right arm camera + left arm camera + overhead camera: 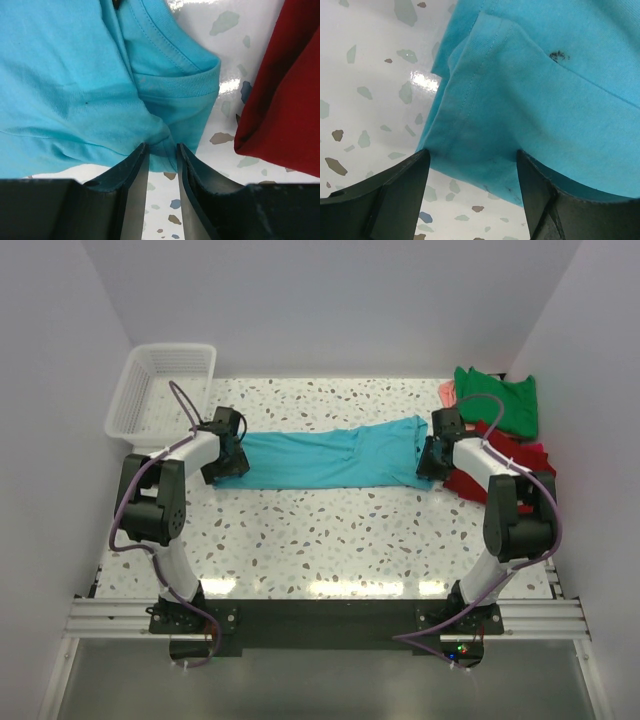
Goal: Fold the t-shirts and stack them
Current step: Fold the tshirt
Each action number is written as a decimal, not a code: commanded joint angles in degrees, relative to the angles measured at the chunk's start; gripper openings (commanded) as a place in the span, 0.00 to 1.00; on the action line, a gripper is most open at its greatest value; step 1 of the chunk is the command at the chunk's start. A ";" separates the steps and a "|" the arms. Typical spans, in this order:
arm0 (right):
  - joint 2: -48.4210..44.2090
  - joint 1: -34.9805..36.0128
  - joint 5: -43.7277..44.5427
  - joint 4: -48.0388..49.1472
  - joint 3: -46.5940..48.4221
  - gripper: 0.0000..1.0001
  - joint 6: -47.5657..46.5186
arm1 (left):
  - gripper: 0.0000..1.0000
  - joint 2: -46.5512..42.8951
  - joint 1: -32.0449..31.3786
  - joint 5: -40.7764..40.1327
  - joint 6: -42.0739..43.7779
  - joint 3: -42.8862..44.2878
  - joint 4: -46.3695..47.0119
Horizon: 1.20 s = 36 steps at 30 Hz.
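Beside the red t-shirt (pixel 285 100), right pincer (pixel 162 146) closing on the turquoise t-shirt (pixel 320 458); left pincer (pixel 472 153) agape at its hem.

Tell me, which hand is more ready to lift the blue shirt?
The right hand: its fingers look nearly closed on the turquoise shirt by the collar. The left hand is wide open, with the hem just lying between its fingers.

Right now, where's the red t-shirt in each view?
Top external: red t-shirt on the right side of the table, partly under the right arm, nearer the arm bases than the green t-shirt.
Left wrist: not in it.
Right wrist: along the right edge.
Shared landmark: the turquoise t-shirt, in all three views.
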 commanded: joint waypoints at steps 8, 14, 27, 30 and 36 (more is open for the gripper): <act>-2.41 -0.99 1.56 0.37 -0.26 0.00 1.77 | 0.75 1.58 0.42 -3.50 -0.43 1.65 0.10; -2.68 -1.08 8.60 -3.23 1.84 0.00 -0.52 | 0.73 6.95 0.42 -8.16 -3.42 4.47 -6.84; 1.19 -1.35 14.23 -7.36 3.87 0.00 -0.52 | 0.74 4.58 0.42 -10.19 -4.83 1.40 -10.10; 1.89 -1.34 14.76 -8.24 3.69 0.00 -0.17 | 0.74 3.26 0.42 -9.84 -4.92 -0.36 -10.01; 3.21 -1.34 15.64 -10.62 4.04 0.00 0.27 | 0.74 1.32 0.42 -8.26 -4.83 -2.30 -10.10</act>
